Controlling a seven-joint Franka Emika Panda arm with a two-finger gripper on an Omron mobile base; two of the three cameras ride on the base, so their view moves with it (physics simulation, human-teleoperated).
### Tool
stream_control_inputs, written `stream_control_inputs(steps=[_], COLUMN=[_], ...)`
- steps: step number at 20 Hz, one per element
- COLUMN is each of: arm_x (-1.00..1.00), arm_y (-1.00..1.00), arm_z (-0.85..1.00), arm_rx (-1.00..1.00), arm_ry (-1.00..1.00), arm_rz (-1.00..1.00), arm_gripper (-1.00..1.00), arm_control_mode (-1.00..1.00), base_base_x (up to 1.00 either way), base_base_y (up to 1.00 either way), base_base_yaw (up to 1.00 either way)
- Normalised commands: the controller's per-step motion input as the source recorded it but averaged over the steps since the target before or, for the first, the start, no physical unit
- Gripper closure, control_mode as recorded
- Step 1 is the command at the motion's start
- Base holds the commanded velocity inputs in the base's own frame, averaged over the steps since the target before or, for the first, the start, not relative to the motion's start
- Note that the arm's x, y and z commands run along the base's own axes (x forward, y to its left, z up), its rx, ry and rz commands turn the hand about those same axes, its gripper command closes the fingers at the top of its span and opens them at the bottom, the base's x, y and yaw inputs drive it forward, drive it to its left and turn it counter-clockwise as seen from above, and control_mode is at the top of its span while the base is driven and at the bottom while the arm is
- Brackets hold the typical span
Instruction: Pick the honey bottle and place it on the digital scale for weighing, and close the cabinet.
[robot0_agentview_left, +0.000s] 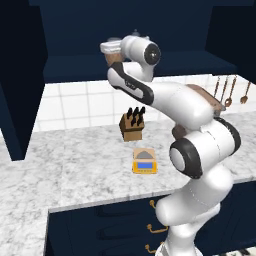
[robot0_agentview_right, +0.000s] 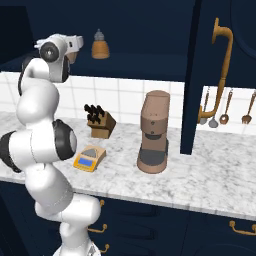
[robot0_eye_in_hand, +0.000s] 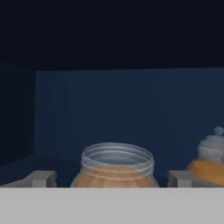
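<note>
The honey bottle (robot0_eye_in_hand: 117, 168) stands upright on the shelf inside the open cabinet (robot0_agentview_right: 150, 30); its clear ridged neck and tan-brown shoulder are visible. The cabinet is dark navy, with both doors swung open; the right door carries a long curved brass handle. The scale (robot0_agentview_left: 144, 161) lies flat on the marble counter: yellow-orange body, grey plate, blue display facing front, nothing on it.

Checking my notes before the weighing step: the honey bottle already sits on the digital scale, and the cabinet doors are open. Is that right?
Not quite. The digital scale has nothing on its plate, as the left base view shows. The honey bottle stands on the cabinet shelf, between the open hand's fingers in the hand view. The doors are open, as you noted.
</note>
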Motion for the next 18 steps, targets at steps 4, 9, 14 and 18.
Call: stream_control_inputs(steps=[4, 9, 14, 18], arm_x=[0.55, 0.43, 0.18, -0.10], arm_y=[0.06, 0.05, 0.16, 0.00], arm_z=[-0.04, -0.10, -0.10, -0.08], arm_rx=[0.00, 0.00, -0.03, 0.00], arm_ry=[0.02, 0.06, 0.07, 0.05], arm_rz=[0.00, 0.00, 0.00, 0.00], arm_gripper=[-1.00, -1.00, 1.00, 1.00], arm_control_mode=[-1.00, -1.00, -1.00, -1.00], base_base_x=[0.00, 0.00, 0.00, 0.00], base_base_y=[0.00, 0.00, 0.00, 0.00], base_base_yaw=[0.00, 0.00, 0.00, 0.00])
